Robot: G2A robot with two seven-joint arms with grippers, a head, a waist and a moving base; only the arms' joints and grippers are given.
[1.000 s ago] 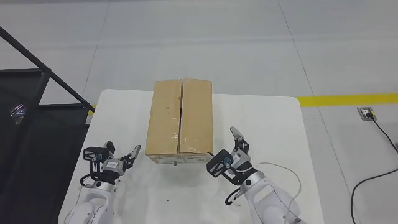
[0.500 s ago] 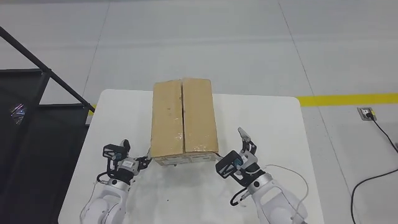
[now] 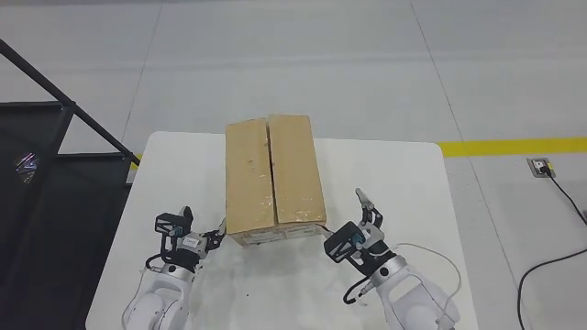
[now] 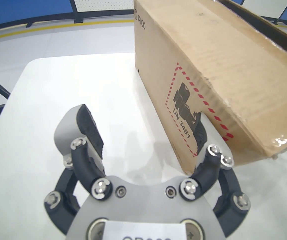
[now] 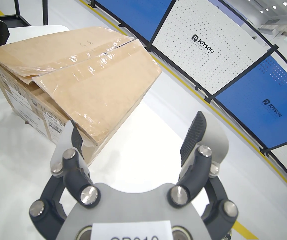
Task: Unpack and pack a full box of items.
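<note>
- The cardboard box (image 3: 273, 179) lies in the middle of the white counter (image 3: 394, 183). Its long axis runs roughly from 12 to 6 o'clock in the top view, with the near end turned slightly toward 5 o'clock.
- Its two top flaps are down and meet in a seam along the length. Glossy clear tape covers them.
- In the right wrist view the box (image 5: 83, 76) shows the flaps ragged and a little lifted at the near end. Paper labels sit on the end face below.
- In the left wrist view the box (image 4: 208, 63) shows a red dashed marking low on its long side.
- The left end effector (image 3: 204, 223) sits low over the counter at the box's 7 o'clock corner.
- Its own camera shows the left end effector (image 4: 141, 112) spread wide and holding nothing. One ribbed pad lies against or just beside the marked side of the box, and the other is over bare counter (image 4: 58, 88).
- The right end effector (image 3: 347, 213) sits at the box's 5 o'clock corner.
- The right end effector (image 5: 135, 119) is also spread wide and empty. One finger is at the box's near corner just below the flap edge, and the other is well clear over the counter (image 5: 16, 156).
- A black frame (image 3: 55, 101) stands off the counter toward 9 o'clock.
- A yellow floor line (image 3: 514, 147) runs off toward 3 o'clock.
</note>
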